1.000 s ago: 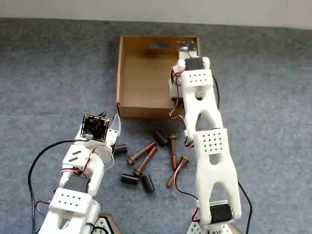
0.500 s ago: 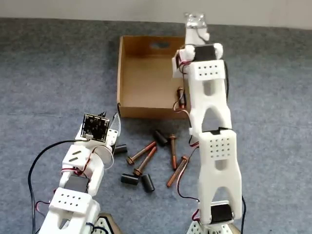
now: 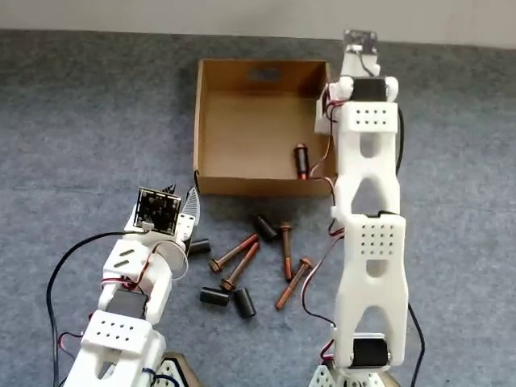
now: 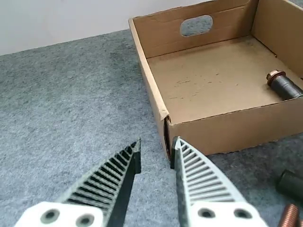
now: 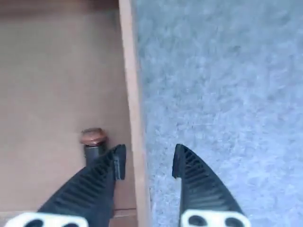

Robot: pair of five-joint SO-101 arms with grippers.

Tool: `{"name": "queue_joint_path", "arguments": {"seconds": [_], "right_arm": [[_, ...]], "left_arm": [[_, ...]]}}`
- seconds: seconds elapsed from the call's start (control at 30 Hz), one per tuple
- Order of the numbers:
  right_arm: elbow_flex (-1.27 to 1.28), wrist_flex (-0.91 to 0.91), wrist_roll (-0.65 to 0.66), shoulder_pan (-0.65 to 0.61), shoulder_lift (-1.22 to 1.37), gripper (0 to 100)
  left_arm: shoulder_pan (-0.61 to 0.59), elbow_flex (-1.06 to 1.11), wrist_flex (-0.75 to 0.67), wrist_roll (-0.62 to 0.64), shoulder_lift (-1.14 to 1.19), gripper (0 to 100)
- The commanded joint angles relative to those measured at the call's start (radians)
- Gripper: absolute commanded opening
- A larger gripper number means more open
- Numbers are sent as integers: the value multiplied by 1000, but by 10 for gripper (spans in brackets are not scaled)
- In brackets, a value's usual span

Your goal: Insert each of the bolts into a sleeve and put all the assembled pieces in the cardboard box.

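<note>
High view: one assembled piece [image 3: 301, 161] already lies in the cardboard box [image 3: 198, 121], close to its right wall, long axis running front to back. The right hand [image 5: 147, 158] is empty, jaws apart, straddling that wall with the piece just inside it. Four bolts [image 3: 235, 251] and four sleeves [image 3: 199, 246] lie loose on the tabletop [image 3: 97, 121] in front of the box, between the two arms. The left hand [image 4: 156, 144] is also empty, jaws slightly apart, hovering off the box's front-left corner. One sleeve sits just beside it, so I'd judge the left arm better placed for the next pick. Two bolts lie side by side on a diagonal, heads toward the left arm. Surface is a grey carpet-like cover, with a pale wall strip behind the box
</note>
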Motion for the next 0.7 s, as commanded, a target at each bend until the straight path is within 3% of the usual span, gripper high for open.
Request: {"name": "queue_joint_path", "arguments": {"seconds": [0.0, 0.1, 0.2, 0.4, 0.67], "right_arm": [[-10, 4, 12, -13, 18, 155], [-10, 5, 12, -30, 31, 141], [-10, 4, 6, -31, 24, 2], [-12, 35, 2, -33, 24, 7], [-12, 76, -115, -82, 24, 7]], "left_arm": [[-12, 21, -6, -5, -8, 119], [-12, 21, -6, -5, -8, 119], [-12, 21, -6, -5, -8, 119], [-12, 21, -6, -5, -12, 119], [-12, 21, -6, -5, -12, 119]]}}
